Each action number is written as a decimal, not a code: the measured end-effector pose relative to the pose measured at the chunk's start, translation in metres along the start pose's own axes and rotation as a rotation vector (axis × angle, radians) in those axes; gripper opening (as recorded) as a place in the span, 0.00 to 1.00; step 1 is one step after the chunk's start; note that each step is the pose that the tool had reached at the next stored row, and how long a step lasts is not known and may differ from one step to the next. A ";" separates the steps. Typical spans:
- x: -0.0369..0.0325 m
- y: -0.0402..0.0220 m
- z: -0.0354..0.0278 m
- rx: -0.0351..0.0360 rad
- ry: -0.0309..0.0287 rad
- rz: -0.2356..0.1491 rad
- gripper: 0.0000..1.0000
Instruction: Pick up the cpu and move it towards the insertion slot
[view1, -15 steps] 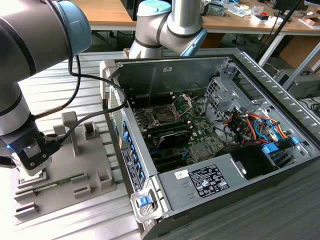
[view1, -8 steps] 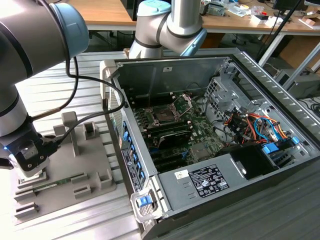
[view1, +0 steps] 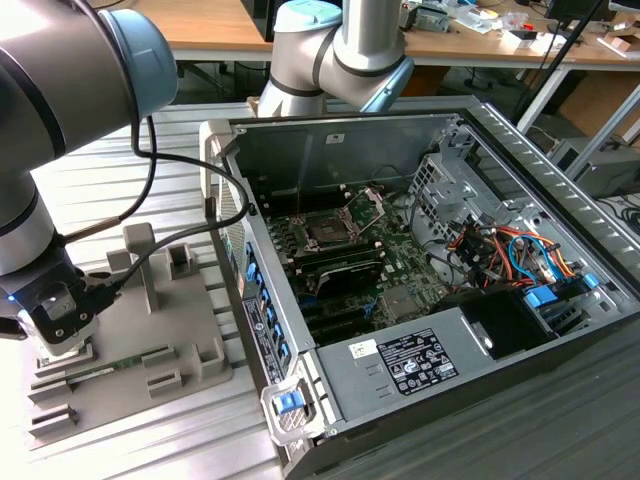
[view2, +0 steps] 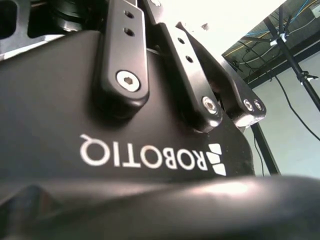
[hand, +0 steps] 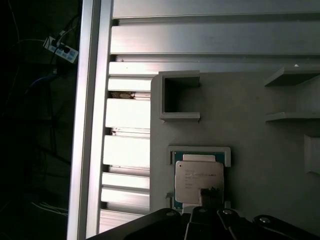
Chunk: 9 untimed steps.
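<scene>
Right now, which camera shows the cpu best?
The first wrist view: it looks straight down on the cpu, lying in the grey fixture. In the exterior view the gripper covers that spot; the second wrist view faces the gripper's body.

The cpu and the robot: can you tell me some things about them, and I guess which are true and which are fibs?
1. The cpu lies in a gray holder, outside the computer case. True.
2. The cpu sits in the insertion slot. False: the slot is inside the case, and the cpu is on the holder, apart from it.
3. The gripper is over the gray holder, at the exterior view's left. True.
4. The computer case has its lid on. False: it is open, and its green board and coloured cables show.
</scene>
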<state>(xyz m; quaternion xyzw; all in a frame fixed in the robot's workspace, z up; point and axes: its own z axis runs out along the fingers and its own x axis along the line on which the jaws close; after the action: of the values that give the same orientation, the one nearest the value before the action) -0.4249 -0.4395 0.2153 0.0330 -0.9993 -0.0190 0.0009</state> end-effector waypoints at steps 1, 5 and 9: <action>0.0000 0.0000 0.0000 -0.0001 0.0000 0.000 0.11; 0.0000 0.0000 0.0002 -0.0001 -0.0001 0.000 0.11; 0.0000 0.0000 0.0003 -0.0001 -0.0001 0.000 0.11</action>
<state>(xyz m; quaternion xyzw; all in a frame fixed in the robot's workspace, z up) -0.4249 -0.4395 0.2150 0.0330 -0.9993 -0.0191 0.0009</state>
